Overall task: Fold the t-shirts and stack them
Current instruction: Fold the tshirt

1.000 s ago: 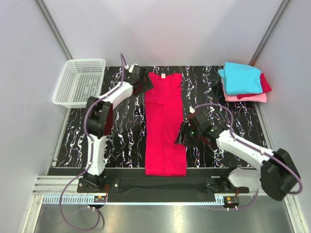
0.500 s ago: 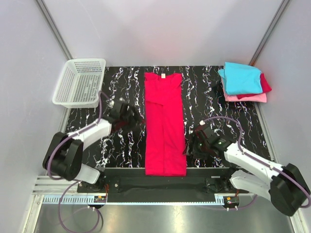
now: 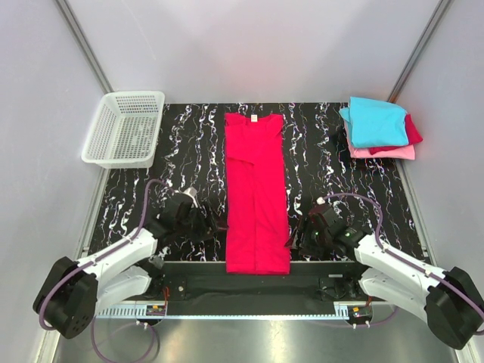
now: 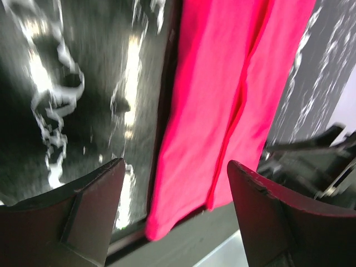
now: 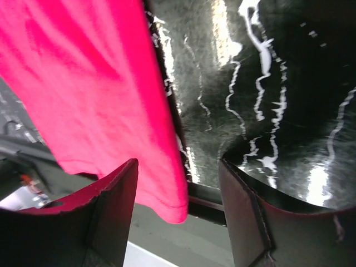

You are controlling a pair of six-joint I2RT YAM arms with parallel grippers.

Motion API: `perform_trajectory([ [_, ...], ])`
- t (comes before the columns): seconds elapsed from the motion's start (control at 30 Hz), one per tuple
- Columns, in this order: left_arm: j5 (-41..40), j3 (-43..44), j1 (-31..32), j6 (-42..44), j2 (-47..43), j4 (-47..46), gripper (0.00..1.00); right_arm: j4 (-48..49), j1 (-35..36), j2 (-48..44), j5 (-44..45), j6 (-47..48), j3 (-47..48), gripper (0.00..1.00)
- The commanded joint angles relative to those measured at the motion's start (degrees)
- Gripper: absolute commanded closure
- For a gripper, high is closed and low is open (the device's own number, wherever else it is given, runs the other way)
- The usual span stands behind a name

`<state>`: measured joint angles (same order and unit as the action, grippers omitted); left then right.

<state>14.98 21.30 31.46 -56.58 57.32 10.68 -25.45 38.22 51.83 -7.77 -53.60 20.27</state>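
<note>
A bright crimson-red t-shirt lies folded into a long strip down the middle of the black marbled table, collar at the far end, hem hanging over the near edge. My left gripper is open and empty just left of the hem's left corner. My right gripper is open and empty just right of the hem's right corner. A folded stack sits at the far right: cyan t-shirt on top, dark red and pink below.
A white mesh basket stands at the far left corner. The table's near edge and a black rail run just below both grippers. Grey walls enclose the table.
Both arms have drawn back from the shirt's middle and top to its near hem, the left from the collar, the right from the strip's right side. The shirt has not moved.
</note>
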Motion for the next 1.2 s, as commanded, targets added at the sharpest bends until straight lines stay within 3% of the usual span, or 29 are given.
perform_trajectory([
  [0.0, 4.43, -2.31, 2.11, -3.44, -1.68, -1.19, 0.22, 3.39, 0.54, -0.77, -1.98, -3.43, -2.34, 0.34],
  [0.17, 4.62, -4.95, 6.84, -8.98, -3.17, -0.22, 0.3, 4.18, 0.54, -1.3, -2.07, -4.84, -3.66, 0.36],
  [0.33, 3.92, -7.15, 11.77, -15.31, -5.11, 0.31, 0.5, 4.01, 0.81, -1.12, -1.28, -6.07, -4.36, 0.38],
  [0.5, 1.37, -9.78, 15.73, -20.67, -9.94, 0.22, 0.59, 3.22, 1.51, -1.73, -1.46, -6.86, -4.89, 0.4],
  [0.7, -1.01, -11.02, 19.6, -25.42, -12.58, -0.13, 0.63, 0.94, 3.35, -4.98, -3.12, -6.95, -5.24, 0.41],
  [0.9, -1.71, -9.7, 23.38, -26.57, -8.55, -2.76, 0.67, -0.39, 5.2, -7.71, -5.06, -7.57, -5.16, 0.46],
  [1.17, -2.41, -9.26, 24.7, -26.74, -3.8, -5.31, 0.67, 2.07, 10.99, -3.51, -4.19, -8.8, -3.66, 0.46],
])
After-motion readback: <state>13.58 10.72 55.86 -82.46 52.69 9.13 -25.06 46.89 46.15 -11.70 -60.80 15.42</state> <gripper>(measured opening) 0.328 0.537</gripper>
